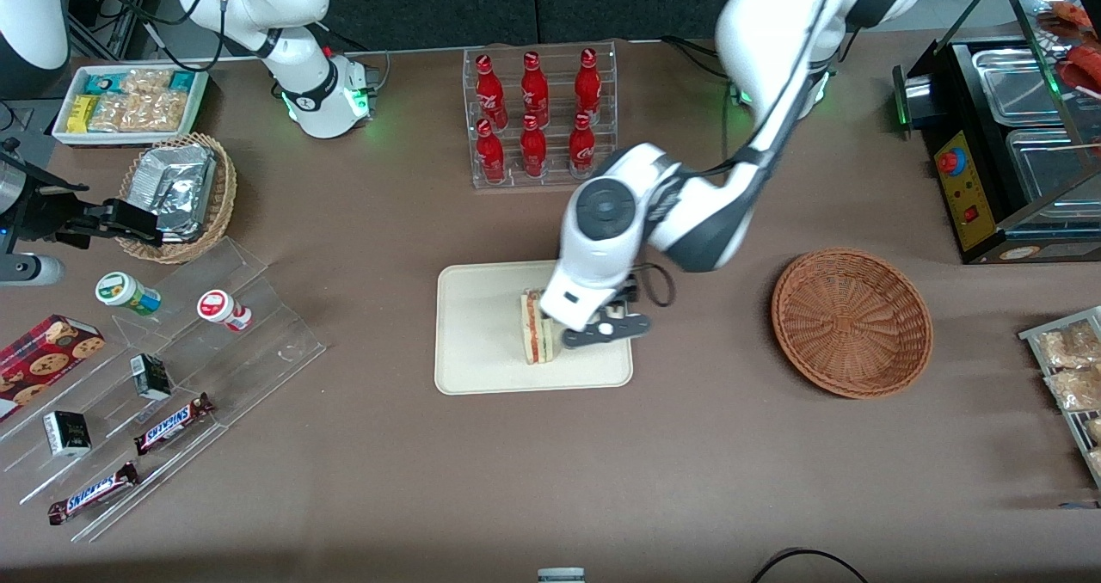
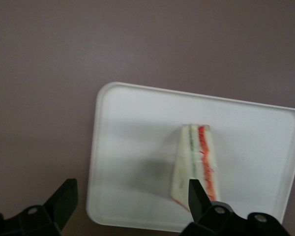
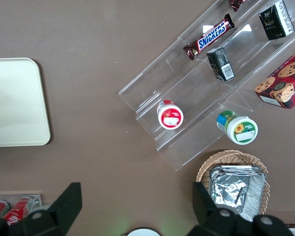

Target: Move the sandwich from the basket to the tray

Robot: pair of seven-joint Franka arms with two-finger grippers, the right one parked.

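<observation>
The sandwich (image 1: 537, 338) stands on its edge on the cream tray (image 1: 482, 325), red and green filling showing. My left gripper (image 1: 602, 329) hovers well above the tray beside the sandwich, on the side toward the basket. In the left wrist view the gripper (image 2: 132, 191) is open wide and empty; the sandwich (image 2: 194, 162) rests free on the tray (image 2: 132, 132), with one fingertip (image 2: 195, 194) overlapping its end. The reddish-brown basket (image 1: 851, 321) lies empty toward the working arm's end of the table. The tray's corner also shows in the right wrist view (image 3: 14, 98).
A rack of red bottles (image 1: 540, 114) stands farther from the camera than the tray. A tan basket with foil packets (image 1: 176, 192), a white snack bin (image 1: 129, 101) and a clear stepped stand (image 1: 172, 368) lie toward the parked arm's end. A food warmer (image 1: 1015, 136) stands near the basket.
</observation>
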